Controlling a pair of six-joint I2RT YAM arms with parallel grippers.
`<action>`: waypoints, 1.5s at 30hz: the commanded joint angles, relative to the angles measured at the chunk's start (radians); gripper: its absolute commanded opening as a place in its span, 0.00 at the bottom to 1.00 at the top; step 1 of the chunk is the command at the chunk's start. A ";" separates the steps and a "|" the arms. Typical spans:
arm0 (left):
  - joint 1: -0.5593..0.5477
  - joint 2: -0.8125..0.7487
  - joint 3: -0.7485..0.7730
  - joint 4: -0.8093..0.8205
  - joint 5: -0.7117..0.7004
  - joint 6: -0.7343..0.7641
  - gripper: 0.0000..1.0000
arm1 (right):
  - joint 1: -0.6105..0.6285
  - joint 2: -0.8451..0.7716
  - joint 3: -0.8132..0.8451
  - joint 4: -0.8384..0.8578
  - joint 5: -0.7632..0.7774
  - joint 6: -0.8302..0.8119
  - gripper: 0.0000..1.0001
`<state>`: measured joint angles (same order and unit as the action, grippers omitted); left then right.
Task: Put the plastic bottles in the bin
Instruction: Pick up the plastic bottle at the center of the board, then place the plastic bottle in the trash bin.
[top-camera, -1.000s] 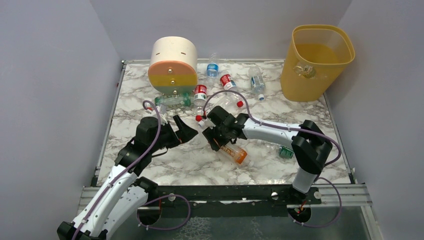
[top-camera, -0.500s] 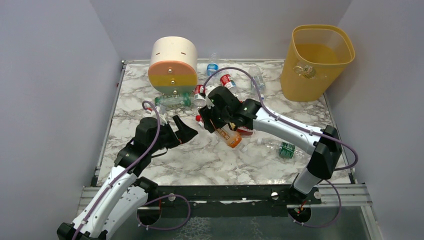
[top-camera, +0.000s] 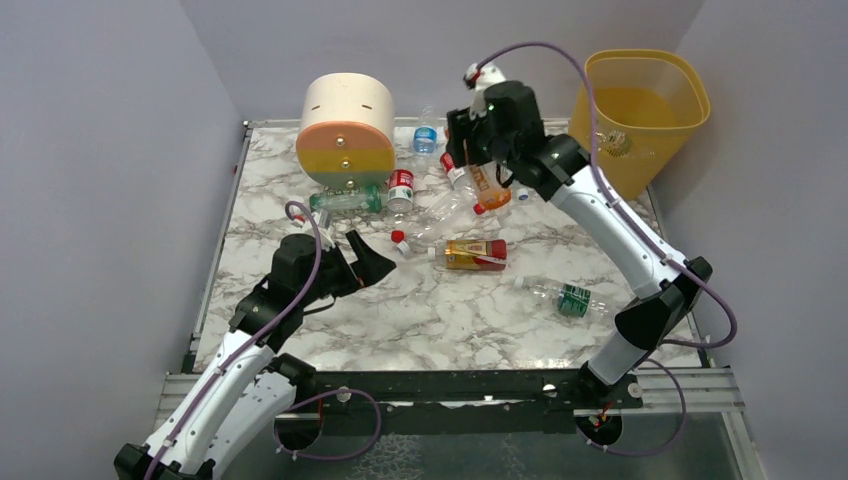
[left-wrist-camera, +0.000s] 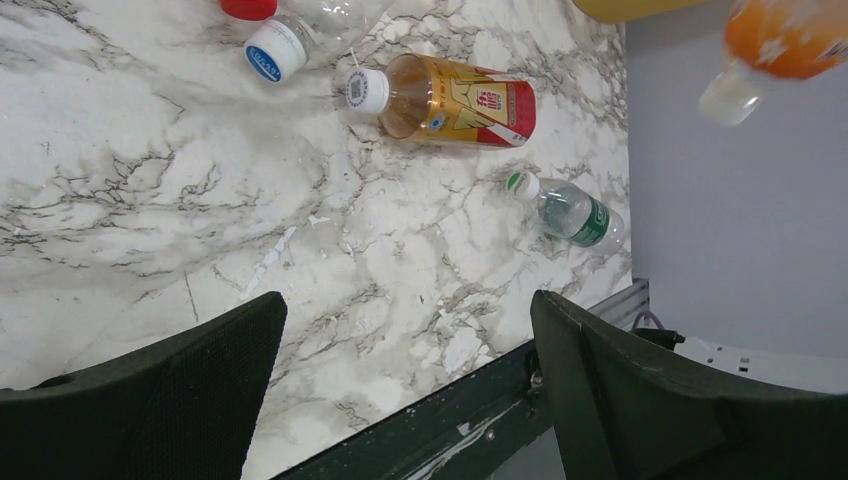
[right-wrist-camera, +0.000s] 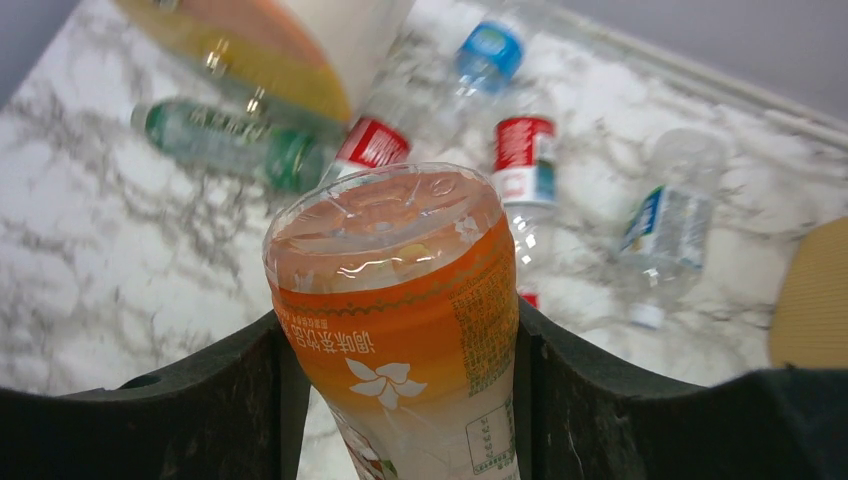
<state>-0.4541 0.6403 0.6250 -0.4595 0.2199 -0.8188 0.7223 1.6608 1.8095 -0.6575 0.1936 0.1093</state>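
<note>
- Left arm (top-camera: 235, 375): glossy white shells between matte black joint housings.
- Right arm (top-camera: 610, 215): same white-and-black build.
- Thin purple cable (top-camera: 320, 245) running along each arm.
- Left gripper (left-wrist-camera: 405, 300): two broad black wedge fingers (left-wrist-camera: 150, 400), finely textured faces.

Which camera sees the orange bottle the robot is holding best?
The right wrist view: the orange bottle fills the frame, clamped in the right gripper, label clear. The top view shows the bottle small, held left of the bin. The left wrist view catches only its cap end in a corner.
</note>
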 joint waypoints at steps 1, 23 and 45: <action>-0.005 0.021 -0.006 0.007 0.004 0.009 0.99 | -0.101 0.009 0.136 0.056 0.061 -0.044 0.62; -0.005 0.120 0.037 0.041 0.006 0.013 0.99 | -0.590 0.061 0.286 0.581 0.171 -0.009 0.63; -0.005 0.209 0.060 0.083 0.020 0.026 0.99 | -0.686 0.224 0.323 0.720 0.475 0.006 0.62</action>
<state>-0.4538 0.8482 0.6609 -0.4091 0.2207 -0.8047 0.0555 1.8603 2.0880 0.0620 0.5957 0.1047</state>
